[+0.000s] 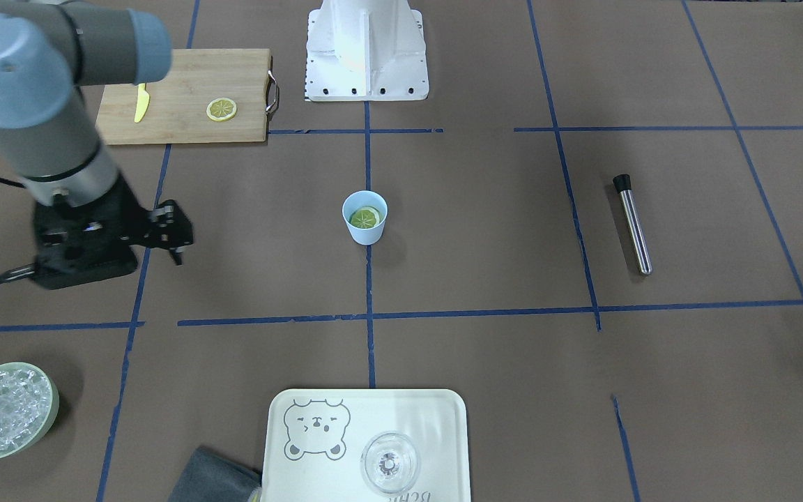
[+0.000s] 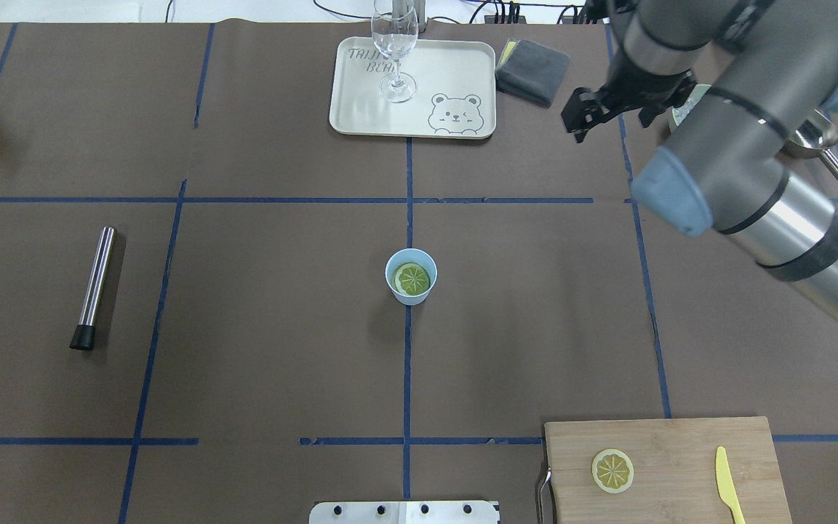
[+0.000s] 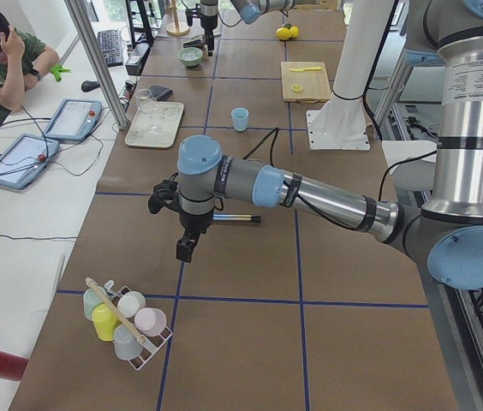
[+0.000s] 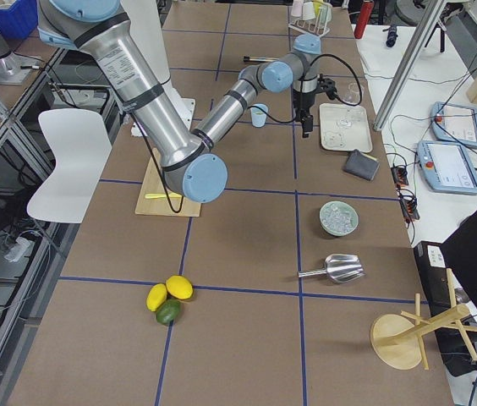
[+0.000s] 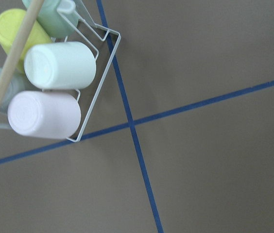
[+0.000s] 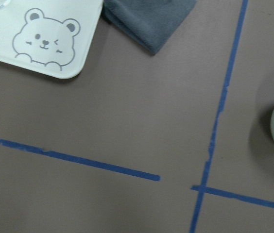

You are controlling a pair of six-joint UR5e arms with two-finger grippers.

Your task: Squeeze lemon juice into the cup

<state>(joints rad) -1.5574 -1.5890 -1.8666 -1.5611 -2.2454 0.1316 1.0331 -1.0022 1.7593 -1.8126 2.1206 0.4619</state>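
The light-blue cup [image 1: 365,231] stands at the table's middle, on a blue tape line; it also shows in the overhead view [image 2: 411,293]. A lemon slice [image 1: 364,218] lies inside it, face up [image 2: 412,278]. A second lemon slice [image 2: 612,470] lies on the cutting board. My right gripper [image 1: 173,236] hangs above the table far from the cup, near the grey cloth [image 2: 580,116]; it looks open and empty. My left gripper [image 3: 181,248] shows only in the left side view, over bare table by a cup rack; I cannot tell whether it is open or closed.
A wooden cutting board [image 2: 681,444] holds a yellow knife [image 2: 729,495]. A bear tray [image 2: 455,73] carries a clear glass [image 2: 395,51]. A grey cloth [image 2: 533,70], a green bowl of ice [image 1: 4,410] and a steel rod [image 2: 94,286] lie around. A rack of cups [image 5: 54,73] sits below the left wrist.
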